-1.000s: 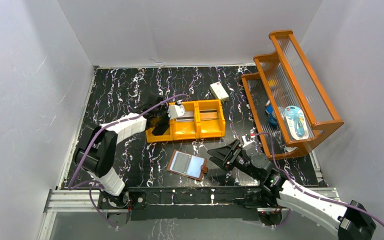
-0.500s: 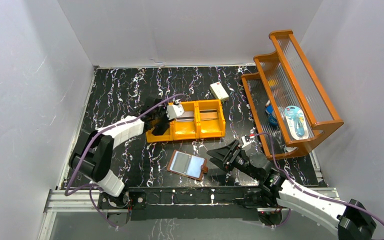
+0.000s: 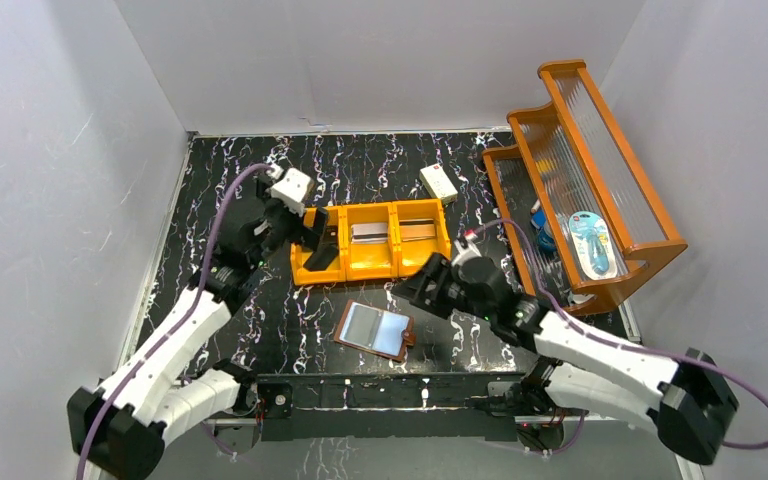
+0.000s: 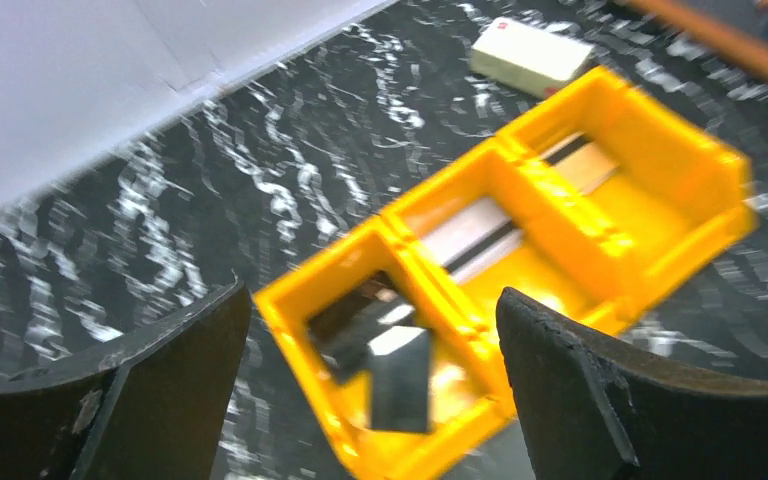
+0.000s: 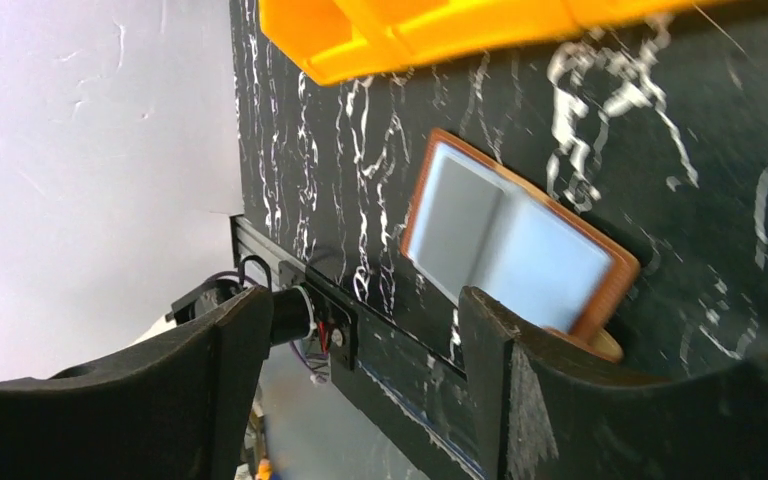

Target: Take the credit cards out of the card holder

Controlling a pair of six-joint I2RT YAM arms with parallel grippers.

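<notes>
The card holder (image 3: 373,330) lies open on the table, brown outside with pale blue-grey inner faces (image 5: 510,240). A dark credit card (image 4: 400,375) leans in the left compartment of the orange tray (image 3: 430,262). A grey-silver credit card lies in the middle compartment and a tan one in the right one (image 4: 585,165). My left gripper (image 3: 305,232) hangs open above the tray's left end (image 4: 370,300), holding nothing. Just right of the card holder and above the table, my right gripper (image 3: 412,285) is open and empty (image 5: 360,370).
A cream-white box (image 3: 438,183) lies behind the tray (image 4: 530,55). A tall orange shelf rack (image 3: 580,180) with small items stands along the right side. The metal rail (image 3: 380,385) runs along the near edge. White walls close in on the left, back and right.
My left gripper opened and lifted back away from the tray's left compartment, where the dark card now stays. My right gripper swung up and left, closer to the card holder.
</notes>
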